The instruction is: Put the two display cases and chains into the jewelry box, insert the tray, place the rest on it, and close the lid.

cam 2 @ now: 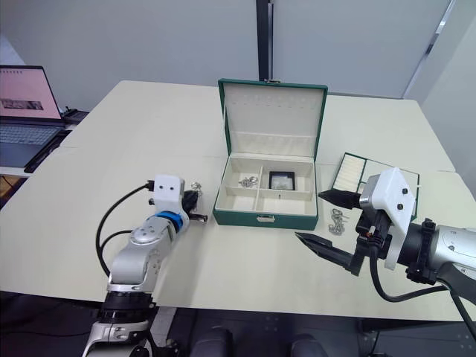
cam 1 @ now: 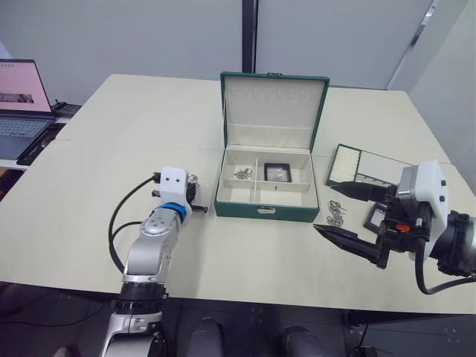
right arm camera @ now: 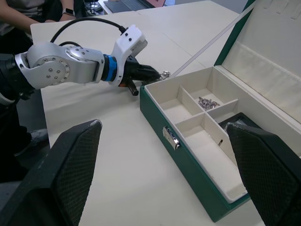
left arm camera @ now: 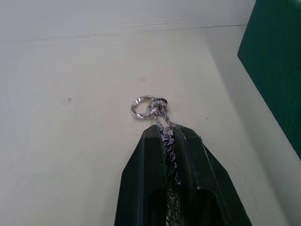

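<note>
The left gripper (left arm camera: 165, 134) pinches a chain (left arm camera: 149, 107) on the table (cam 1: 111, 149), just off the open jewelry box's (cam 1: 264, 210) left side. The right gripper (cam 1: 343, 213), fingers spread wide, hovers near the table's right edge over a second chain (cam 1: 335, 215).

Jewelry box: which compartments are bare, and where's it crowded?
In the jewelry box, both front compartments are bare. Back left holds a chain, back right a display case. Crowded: table right of the box, with loose chain, second display case, tray and right gripper.
</note>
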